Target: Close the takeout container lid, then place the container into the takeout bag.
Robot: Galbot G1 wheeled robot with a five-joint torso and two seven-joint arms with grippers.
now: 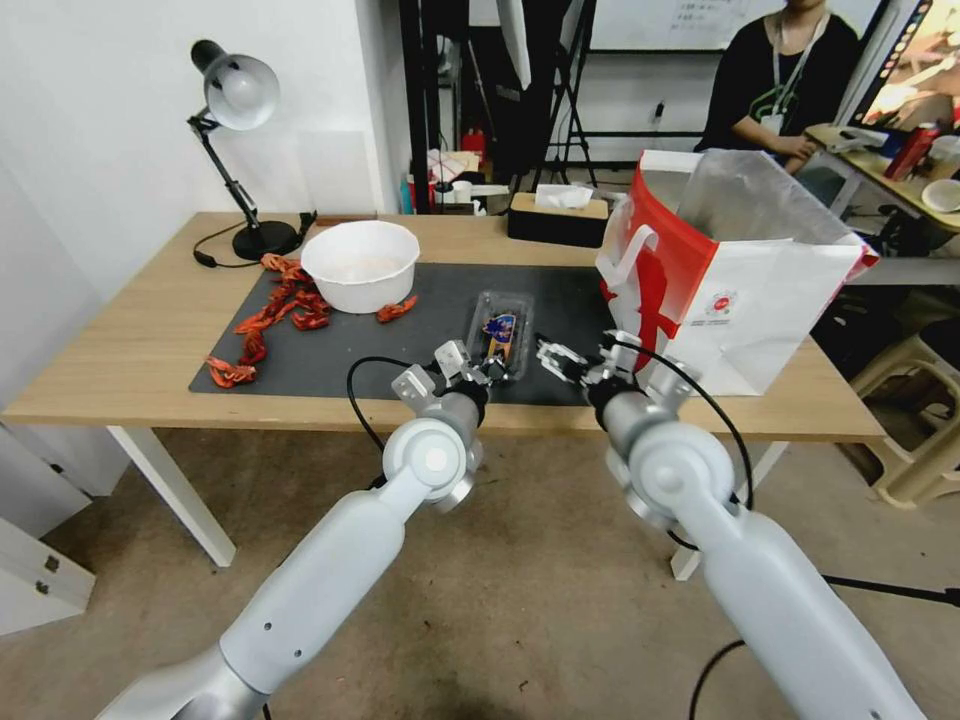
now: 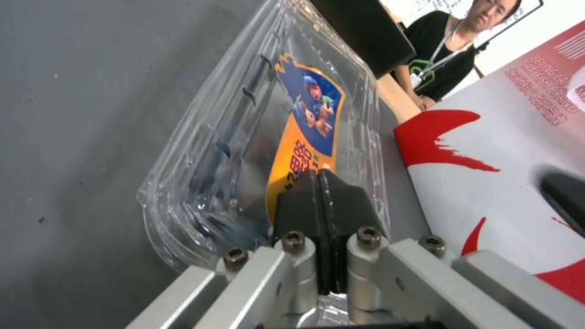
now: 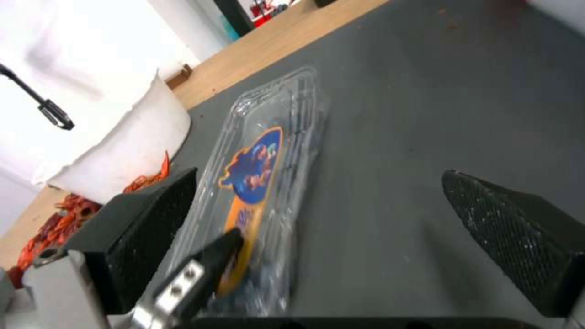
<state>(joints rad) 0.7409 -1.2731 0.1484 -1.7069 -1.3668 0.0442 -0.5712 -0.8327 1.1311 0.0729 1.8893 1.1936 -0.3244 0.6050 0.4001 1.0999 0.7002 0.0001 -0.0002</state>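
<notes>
Left end effector (image 2: pixel 320 183), clenched, presses the lid (image 2: pixel 292 114) down; next move calls for grasping the container (image 1: pixel 497 337) for bagging.

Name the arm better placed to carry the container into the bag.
Probably right: the left gripper sits shut on the closed takeout container, while the right gripper hangs open beside it, nearer the takeout bag.

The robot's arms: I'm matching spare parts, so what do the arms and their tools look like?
Both arms are smooth, pale grey-white tubes with round, disc-capped joints and silvery metal wrist brackets. A thin black cable loops beside each wrist. The left tool has silver bolted finger mounts with plain black pads; the right tool carries black blocky pads with a fine cross-hatched texture.
</notes>
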